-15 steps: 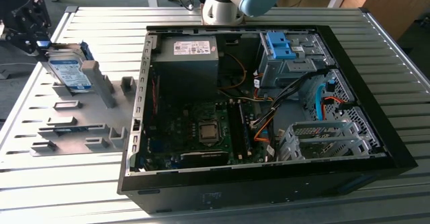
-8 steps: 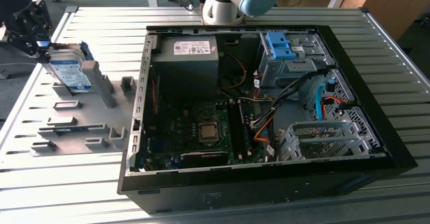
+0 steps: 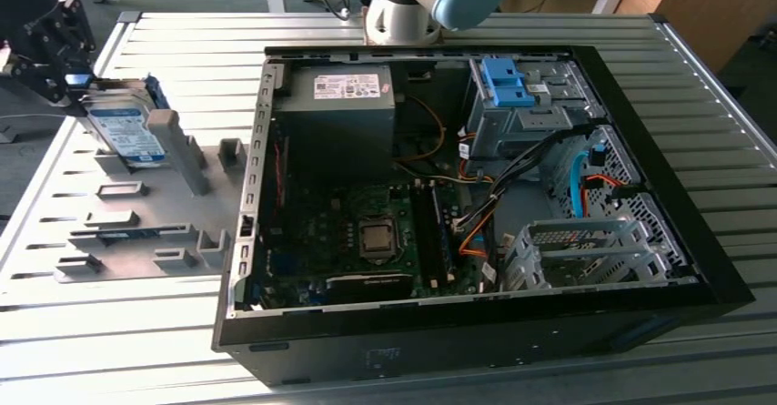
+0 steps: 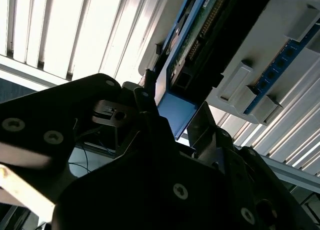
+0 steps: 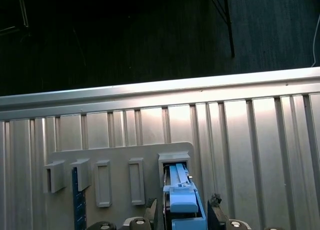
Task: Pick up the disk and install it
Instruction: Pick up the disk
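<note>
An open black computer case (image 3: 486,346) lies on a ribbed metal table (image 3: 109,350) and holds a grey power supply (image 3: 346,105), a motherboard (image 3: 352,232) and orange cables (image 3: 476,227) — a bright blue bracket (image 3: 508,82) sits atop the drive cage. A grey fixture plate (image 3: 158,232) lies just beside the case, on the exterior view's left

Silver arm (image 3: 401,14) with pale blue joint cap, black screw-studded gripper (image 4: 175,115).
</note>
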